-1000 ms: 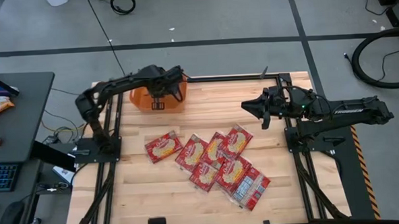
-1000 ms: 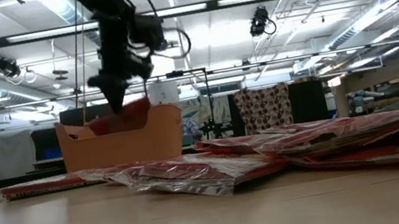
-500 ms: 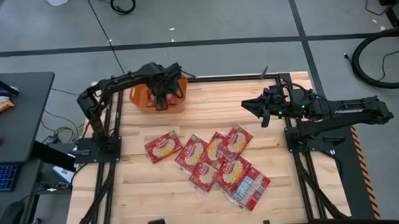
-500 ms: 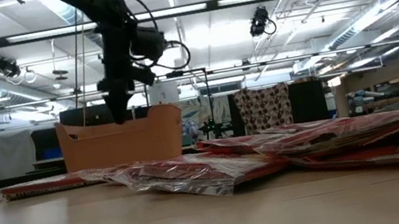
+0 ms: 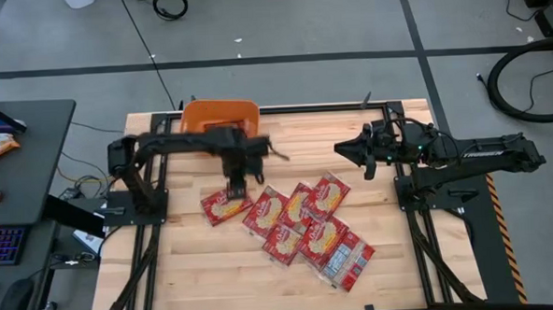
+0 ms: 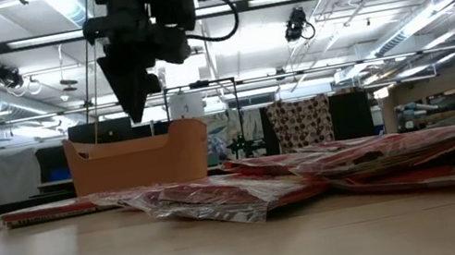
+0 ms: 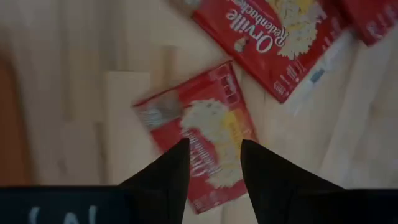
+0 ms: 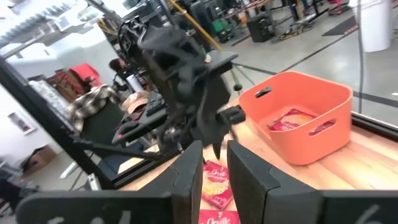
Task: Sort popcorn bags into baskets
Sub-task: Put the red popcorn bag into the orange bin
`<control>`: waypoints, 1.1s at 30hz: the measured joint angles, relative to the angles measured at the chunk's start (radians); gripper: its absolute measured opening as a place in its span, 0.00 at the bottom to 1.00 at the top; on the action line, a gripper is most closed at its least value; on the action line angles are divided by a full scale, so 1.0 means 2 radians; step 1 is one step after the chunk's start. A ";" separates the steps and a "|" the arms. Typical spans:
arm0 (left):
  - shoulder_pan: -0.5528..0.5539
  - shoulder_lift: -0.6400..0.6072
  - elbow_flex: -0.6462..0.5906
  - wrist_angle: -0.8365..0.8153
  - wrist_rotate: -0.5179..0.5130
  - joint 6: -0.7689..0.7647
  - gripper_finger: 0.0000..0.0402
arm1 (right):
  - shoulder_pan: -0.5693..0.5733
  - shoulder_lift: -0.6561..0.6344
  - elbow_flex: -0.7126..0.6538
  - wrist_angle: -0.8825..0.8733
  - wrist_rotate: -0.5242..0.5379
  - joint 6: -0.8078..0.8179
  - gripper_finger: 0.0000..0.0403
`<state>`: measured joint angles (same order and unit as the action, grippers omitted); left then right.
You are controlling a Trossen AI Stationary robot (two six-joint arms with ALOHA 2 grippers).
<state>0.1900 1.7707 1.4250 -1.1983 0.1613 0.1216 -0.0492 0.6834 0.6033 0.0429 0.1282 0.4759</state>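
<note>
Sitting at the bench's (image 5: 197, 271) far edge, left of centre: orange bin (image 5: 220, 114), uncovered now. Holds a red bag (image 8: 292, 120), lying flat on its floor, seen from the right wrist view; contents hidden behind the wall in the low view, and washed out from above.

Spread over the bench's middle: loose bags (image 5: 298, 224) in an overlapping cluster, one (image 5: 225, 203) apart at the cluster's left edge. Exact count hard to give, since several overlap. One near the front shows a silvery back.

Hovering over that lone bag: left end effector (image 5: 236, 187), fingers (image 7: 163, 180) parted with a clear gap, nothing between them. Blurred in the high view. In the left wrist view, lone bag (image 7: 198, 134) straight ahead, a second bag (image 7: 273, 40) partly cut off beyond.

Raised over the bench's right side, clear of the bags: right end effector (image 5: 342, 147), fingers (image 8: 186, 171) slightly apart, empty.

Against a second ago: left end effector gone from over the bin, where it gripped a bag, to above the cluster, now empty. Right arm unmoved.
</note>
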 joint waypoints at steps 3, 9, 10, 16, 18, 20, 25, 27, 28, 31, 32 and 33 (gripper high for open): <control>-0.044 0.000 -0.022 0.011 -0.017 -0.064 0.40 | 0.000 0.000 0.000 0.000 -0.016 0.000 0.20; -0.119 0.000 -0.063 0.043 -0.042 -0.151 0.50 | 0.000 0.000 0.000 0.000 -0.026 0.000 0.20; -0.129 0.000 -0.068 0.044 -0.056 -0.159 0.52 | 0.000 0.000 0.000 0.000 -0.026 -0.001 0.20; -0.174 0.000 -0.096 0.086 -0.124 -0.208 0.56 | 0.000 0.000 0.000 -0.001 -0.034 -0.004 0.20; -0.184 0.000 -0.111 0.106 -0.140 -0.234 0.55 | 0.000 0.000 0.000 -0.001 -0.043 -0.004 0.20; -0.193 0.000 -0.124 0.116 -0.154 -0.263 0.55 | 0.000 0.000 0.000 -0.001 -0.052 -0.002 0.20; -0.204 0.000 -0.156 0.137 -0.195 -0.300 0.54 | 0.000 0.000 0.000 -0.001 -0.061 -0.002 0.20; -0.205 0.000 -0.166 0.147 -0.206 -0.302 0.54 | 0.000 0.000 0.000 -0.001 -0.061 -0.002 0.20; -0.207 0.000 -0.173 0.153 -0.208 -0.302 0.54 | 0.000 0.000 0.000 -0.001 -0.061 -0.002 0.20; -0.207 0.000 -0.187 0.174 -0.208 -0.305 0.54 | 0.000 0.000 0.000 -0.001 -0.061 -0.002 0.20; -0.207 0.000 -0.191 0.178 -0.210 -0.305 0.54 | 0.000 0.000 0.000 -0.001 -0.061 -0.002 0.20; -0.207 0.000 -0.193 0.178 -0.212 -0.305 0.54 | 0.000 0.000 0.000 -0.001 -0.061 -0.002 0.20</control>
<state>-0.2233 1.7706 1.0380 -0.8414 -0.2623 -0.4889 -0.0490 0.6834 0.6033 0.0418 0.0055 0.4719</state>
